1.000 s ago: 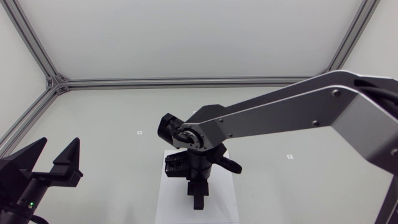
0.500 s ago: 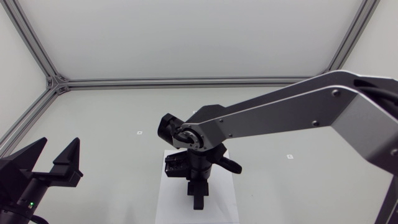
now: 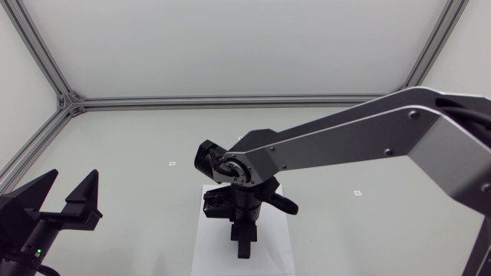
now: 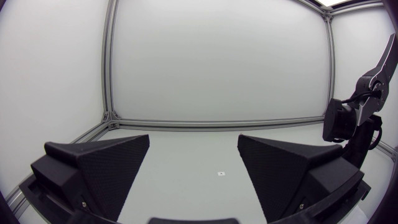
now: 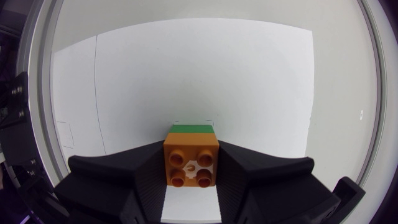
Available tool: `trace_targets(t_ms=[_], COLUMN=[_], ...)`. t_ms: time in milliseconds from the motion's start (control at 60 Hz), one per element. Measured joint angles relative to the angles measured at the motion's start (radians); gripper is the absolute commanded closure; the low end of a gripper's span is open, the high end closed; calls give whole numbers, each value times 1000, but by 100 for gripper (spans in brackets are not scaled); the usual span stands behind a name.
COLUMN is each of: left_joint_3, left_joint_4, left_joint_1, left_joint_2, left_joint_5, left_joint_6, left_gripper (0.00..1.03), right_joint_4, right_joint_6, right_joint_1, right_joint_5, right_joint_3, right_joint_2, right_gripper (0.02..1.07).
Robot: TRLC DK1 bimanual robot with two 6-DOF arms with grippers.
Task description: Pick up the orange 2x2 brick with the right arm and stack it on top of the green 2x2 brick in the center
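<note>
Two jaws of our right gripper (image 5: 191,154) clamp the orange brick (image 5: 191,165) above the green brick (image 5: 192,128); our left gripper (image 4: 193,163) stands wide open.

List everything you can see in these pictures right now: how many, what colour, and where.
table: one, pale grey, under both arms.
white sheet: one, white, flat at the table's centre.
small marks: two, white, on the table on either side of the white sheet.
orange 2x2 brick: one, orange, between the fingers of the right gripper.
green 2x2 brick: one, green, only an edge shows just past the orange 2x2 brick; cannot tell if they touch.
left gripper: one, black, open and empty, at the table's left side.
right gripper: one, black, pointing down over the white sheet, shut on the orange 2x2 brick.
</note>
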Motion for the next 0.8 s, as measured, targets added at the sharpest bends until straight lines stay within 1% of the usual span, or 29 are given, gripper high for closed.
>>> trace_targets(t_ms=[50, 83, 133, 483, 500, 717, 800], left_joint_3=[0, 0, 0, 0, 0, 0, 0], left_joint_4=[0, 0, 0, 0, 0, 0, 0], left_joint_1=[0, 0, 0, 0, 0, 0, 0], left_joint_2=[0, 0, 0, 0, 0, 0, 0], left_joint_5=[0, 0, 0, 0, 0, 0, 0], left_joint_6=[0, 0, 0, 0, 0, 0, 0], left_gripper=[4, 4, 4, 4, 4, 4, 4], right_joint_4=[0, 0, 0, 3, 3, -2, -12], right_joint_6=[0, 0, 0, 0, 0, 0, 0], right_joint_1=[0, 0, 0, 0, 0, 0, 0], right_joint_5=[0, 0, 0, 0, 0, 0, 0], right_joint_3=[0, 0, 0, 0, 0, 0, 0], right_joint_2=[0, 0, 0, 0, 0, -4, -16], right_gripper=[65, 63, 57, 35, 32, 7, 6])
